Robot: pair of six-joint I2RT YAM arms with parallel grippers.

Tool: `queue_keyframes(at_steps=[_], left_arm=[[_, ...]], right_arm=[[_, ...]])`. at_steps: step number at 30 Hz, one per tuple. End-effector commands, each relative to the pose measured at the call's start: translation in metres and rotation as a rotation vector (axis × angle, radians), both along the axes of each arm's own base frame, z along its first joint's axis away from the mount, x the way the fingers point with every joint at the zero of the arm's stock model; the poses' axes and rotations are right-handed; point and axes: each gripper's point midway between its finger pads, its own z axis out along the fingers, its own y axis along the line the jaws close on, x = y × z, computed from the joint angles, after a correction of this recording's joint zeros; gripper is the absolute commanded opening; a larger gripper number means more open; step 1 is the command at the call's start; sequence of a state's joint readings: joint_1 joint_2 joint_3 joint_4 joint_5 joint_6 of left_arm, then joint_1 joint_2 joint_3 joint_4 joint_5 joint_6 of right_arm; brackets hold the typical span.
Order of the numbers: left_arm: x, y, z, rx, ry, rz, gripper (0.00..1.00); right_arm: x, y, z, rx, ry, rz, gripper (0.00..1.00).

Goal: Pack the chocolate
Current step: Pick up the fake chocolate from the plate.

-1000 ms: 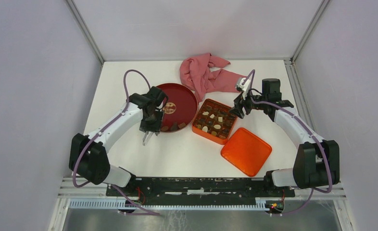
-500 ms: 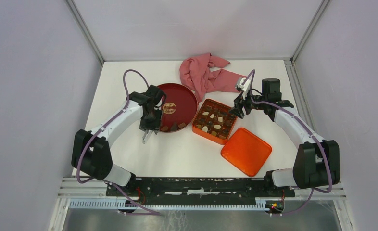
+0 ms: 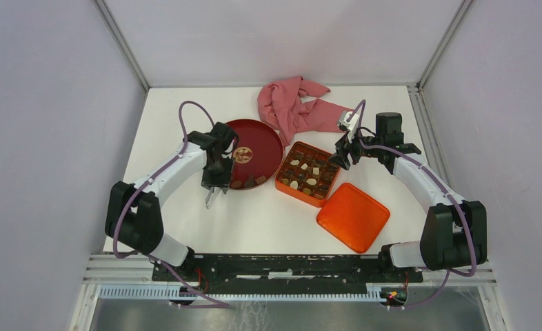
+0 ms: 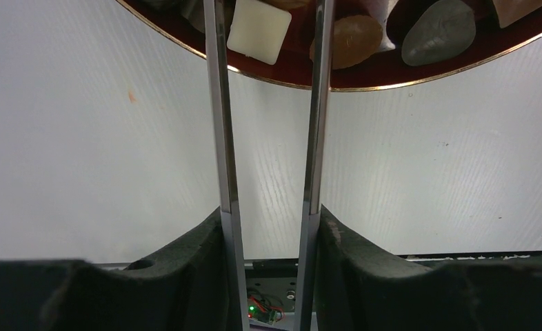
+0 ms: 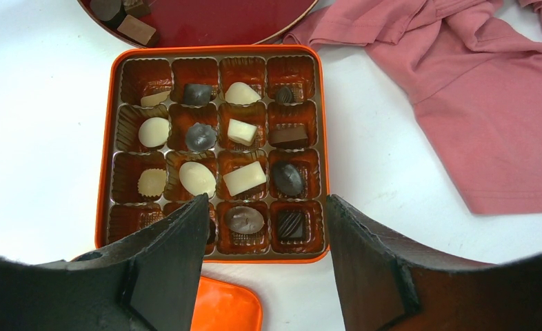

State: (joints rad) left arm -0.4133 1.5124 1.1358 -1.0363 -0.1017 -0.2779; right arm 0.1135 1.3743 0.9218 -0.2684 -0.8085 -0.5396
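Dark brown and cream pieces of the chocolate [image 5: 244,178] are seen in most compartments of the orange tin [image 5: 213,49], which fills the middle of the right wrist view; its lower-left compartment appears empty. More pieces are seen along the lower edge of the red plate [image 3: 261,138], just left of the tin in the top view. The right gripper [image 5: 265,201] is held above the tin's right corner, its jaws spread wide with nothing between them. The left gripper [image 3: 218,190] is placed at the plate's lower-left rim. Its thin metal fingers [image 4: 220,138] are parted, and white table [image 4: 82,172] is seen between them. A cream square lies between them at the top of the left wrist view; whether it is touched cannot be told. An orange lid [image 3: 353,216] is laid lower right of the tin, and a pink cloth [image 3: 292,107] is bunched above it.
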Motion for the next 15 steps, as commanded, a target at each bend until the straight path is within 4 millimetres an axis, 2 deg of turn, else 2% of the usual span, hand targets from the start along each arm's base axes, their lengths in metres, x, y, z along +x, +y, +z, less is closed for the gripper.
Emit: queue_keyframes(at_steps=[1, 8, 15], left_arm=[[0.011, -0.004, 0.006, -0.016, -0.016, -0.050, 0.48], [0.011, -0.008, 0.008, -0.034, -0.004, -0.057, 0.49], [0.006, -0.017, 0.012, -0.075, 0.004, -0.073, 0.41]], right_arm=[[0.008, 0.004, 0.024, 0.015, -0.070, 0.021, 0.69], [0.008, 0.004, 0.023, 0.014, -0.068, 0.019, 0.69], [0.008, 0.004, 0.024, 0.015, -0.069, 0.021, 0.69]])
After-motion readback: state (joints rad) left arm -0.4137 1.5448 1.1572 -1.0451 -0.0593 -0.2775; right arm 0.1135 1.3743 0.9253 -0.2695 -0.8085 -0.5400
